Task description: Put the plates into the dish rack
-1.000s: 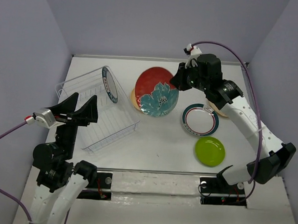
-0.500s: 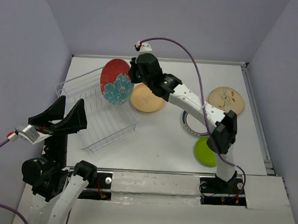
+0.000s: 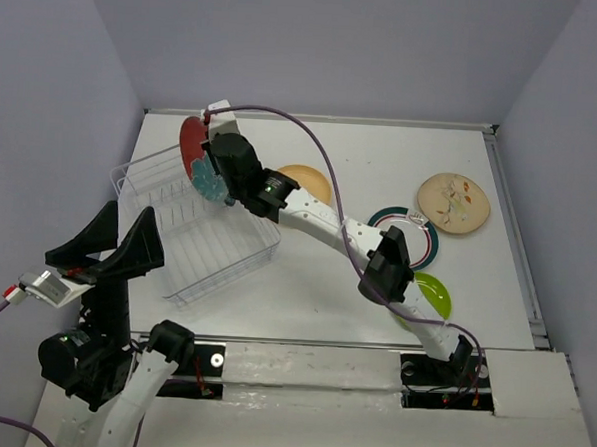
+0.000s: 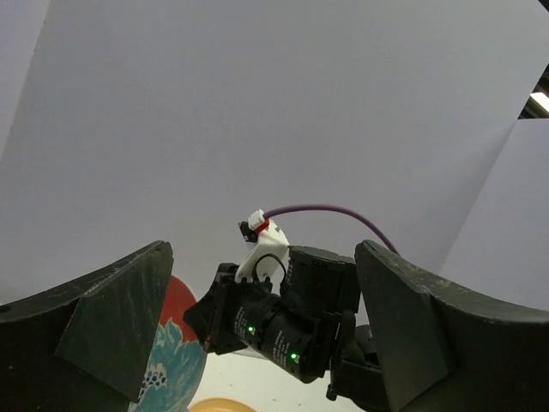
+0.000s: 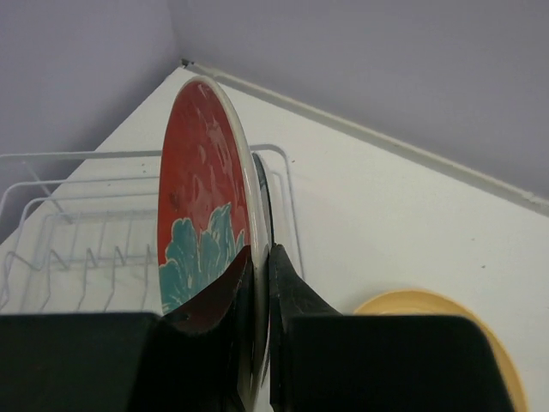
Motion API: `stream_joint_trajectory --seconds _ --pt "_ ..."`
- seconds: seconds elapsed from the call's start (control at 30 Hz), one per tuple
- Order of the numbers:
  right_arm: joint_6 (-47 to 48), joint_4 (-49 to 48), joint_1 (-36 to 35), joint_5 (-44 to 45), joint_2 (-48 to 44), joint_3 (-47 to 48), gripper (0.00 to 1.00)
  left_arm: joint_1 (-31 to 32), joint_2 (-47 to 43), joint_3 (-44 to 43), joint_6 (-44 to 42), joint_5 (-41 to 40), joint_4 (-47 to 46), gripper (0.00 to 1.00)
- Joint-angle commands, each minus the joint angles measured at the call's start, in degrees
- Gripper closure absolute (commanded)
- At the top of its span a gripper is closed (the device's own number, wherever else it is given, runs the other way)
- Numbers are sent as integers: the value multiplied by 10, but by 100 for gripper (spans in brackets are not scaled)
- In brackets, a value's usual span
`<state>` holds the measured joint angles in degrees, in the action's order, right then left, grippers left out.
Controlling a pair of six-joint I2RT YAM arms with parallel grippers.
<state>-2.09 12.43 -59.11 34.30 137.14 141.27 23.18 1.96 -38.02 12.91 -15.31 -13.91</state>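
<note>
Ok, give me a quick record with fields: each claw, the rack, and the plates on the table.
right claw: shut on red plate, held on edge
left claw: open, empty
rack: red plate at its far end, not yet released
table: orange plate, teal-rimmed plate, green plate, beige plate

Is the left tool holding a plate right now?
No, the left tool stands wide open with nothing in it.

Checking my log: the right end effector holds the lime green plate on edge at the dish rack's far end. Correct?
Not the lime green plate, which lies on the table: the right end effector holds the red plate with teal flower, per the right wrist view. Rest stands.
</note>
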Motion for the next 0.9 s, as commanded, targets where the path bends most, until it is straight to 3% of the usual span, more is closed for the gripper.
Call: stream_joint_trajectory --seconds 0.0,0.23,0.87 --pt "150 -233 -9 107 -8 70 93 1 -7 6 -6 -4 -34 1" --pt "248 -334 -14 132 33 81 93 2 -1 8 -3 0 -36 1" --pt "237 -323 -30 153 69 -18 93 -2 -5 11 1 3 -33 1"
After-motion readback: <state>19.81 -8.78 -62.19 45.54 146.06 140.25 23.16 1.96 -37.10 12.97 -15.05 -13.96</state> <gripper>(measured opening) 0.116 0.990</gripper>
